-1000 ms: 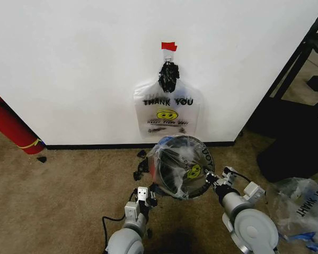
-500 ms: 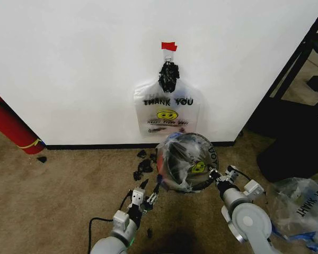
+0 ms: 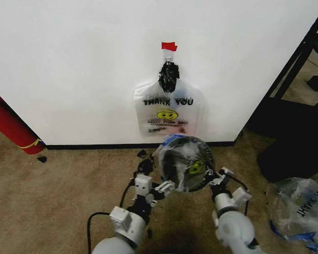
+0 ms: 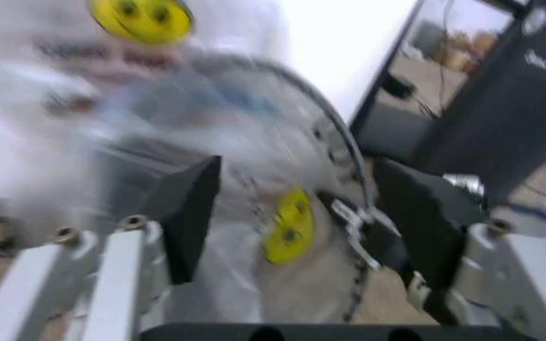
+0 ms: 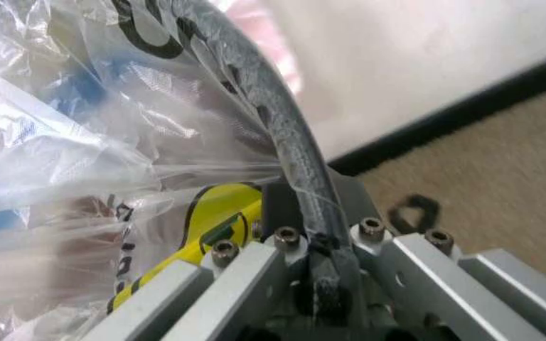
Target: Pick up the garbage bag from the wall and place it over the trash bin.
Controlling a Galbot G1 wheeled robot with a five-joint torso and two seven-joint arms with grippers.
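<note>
The trash bin [image 3: 209, 154] is held tilted above the carpet, its dark mouth facing me, close in front of the white wall [image 3: 69, 69]. The translucent garbage bag [image 3: 194, 168], with a yellow smiley and blue patches, is stretched over its black rim. My right gripper [image 3: 212, 178] is shut on that rim [image 5: 287, 145], pinching the bag's film [image 5: 83, 163] with it. At the bin's left side my left gripper [image 3: 162, 187] is open. In its wrist view its black pads [image 4: 193, 209] stand wide apart before the bag [image 4: 216, 121], and I cannot tell if they touch it.
A flat white THANK YOU bag [image 3: 167, 112] hangs on the wall under red tape. Black scraps [image 3: 143, 168] lie on the carpet by the baseboard. A long red cylinder [image 3: 10, 127] leans at the left. A clear lettered bag [image 3: 299, 206] and dark furniture [image 3: 297, 132] stand at the right.
My left gripper has risen from the carpet towards the bin's left side. The right arm and the bin have shifted slightly left.
</note>
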